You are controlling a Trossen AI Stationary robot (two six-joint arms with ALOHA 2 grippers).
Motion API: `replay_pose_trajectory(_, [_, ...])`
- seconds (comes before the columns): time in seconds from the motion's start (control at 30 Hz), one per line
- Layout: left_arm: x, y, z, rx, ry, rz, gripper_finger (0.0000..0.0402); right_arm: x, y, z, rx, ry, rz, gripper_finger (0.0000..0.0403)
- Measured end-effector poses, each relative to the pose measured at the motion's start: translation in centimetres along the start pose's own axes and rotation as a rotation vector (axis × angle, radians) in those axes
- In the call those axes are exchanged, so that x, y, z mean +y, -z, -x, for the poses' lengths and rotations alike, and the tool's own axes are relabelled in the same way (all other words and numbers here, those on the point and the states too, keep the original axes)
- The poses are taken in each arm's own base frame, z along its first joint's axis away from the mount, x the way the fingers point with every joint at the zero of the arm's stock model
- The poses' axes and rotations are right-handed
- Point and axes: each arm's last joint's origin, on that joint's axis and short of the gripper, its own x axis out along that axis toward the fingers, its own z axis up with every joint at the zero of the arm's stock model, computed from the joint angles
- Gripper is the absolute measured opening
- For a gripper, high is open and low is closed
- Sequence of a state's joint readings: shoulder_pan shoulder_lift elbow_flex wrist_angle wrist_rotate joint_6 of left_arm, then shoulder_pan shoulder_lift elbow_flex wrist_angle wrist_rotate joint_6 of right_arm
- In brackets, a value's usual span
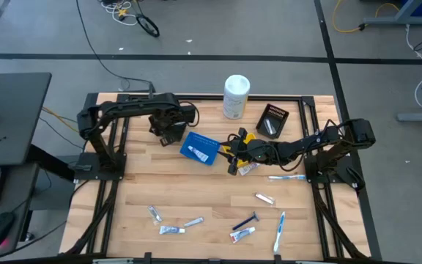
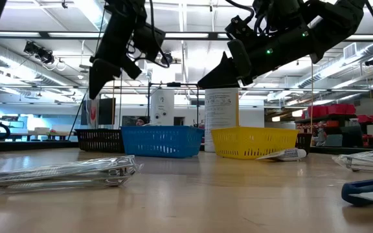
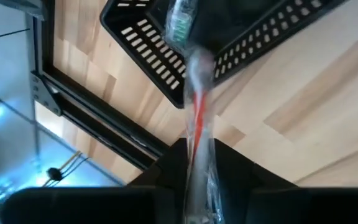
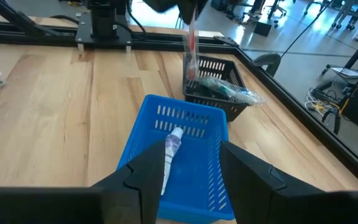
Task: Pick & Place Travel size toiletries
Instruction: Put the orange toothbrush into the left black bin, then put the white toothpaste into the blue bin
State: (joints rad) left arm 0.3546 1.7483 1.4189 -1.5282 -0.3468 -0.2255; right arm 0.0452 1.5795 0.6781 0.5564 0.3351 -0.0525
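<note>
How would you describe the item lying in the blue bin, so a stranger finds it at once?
Start from the wooden table, then find the blue bin near its middle, beside the yellow one. Inside lies a small white tube, the only item there; other toiletries lie loose on wood.

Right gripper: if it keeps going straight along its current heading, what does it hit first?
Most likely the black bin: the right gripper, fingers apart, points at a shallow slant over the blue bin, where a small white tube already lies. The black bin sits beyond. Depth is uncertain, so it may pass above the near rim.
</note>
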Motion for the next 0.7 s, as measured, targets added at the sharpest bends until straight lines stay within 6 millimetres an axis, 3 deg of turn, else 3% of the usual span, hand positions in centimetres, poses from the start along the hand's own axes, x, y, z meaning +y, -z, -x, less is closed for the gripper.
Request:
replay_pose_trajectory(0.27, [-0.3, -1.0, -0.7, -0.017, -0.084, -0.129, 0.0122, 0.0, 0.0, 0.0, 0.003, -0.002, 0.002, 0.0163])
replay_pose_trajectory(0.7, [-0.8, -3.2, -0.3, -0.241, -0.010, -0.242, 0.0152, 0.0, 0.1, 0.0, 0.008, -0.002, 0.011, 0.0163])
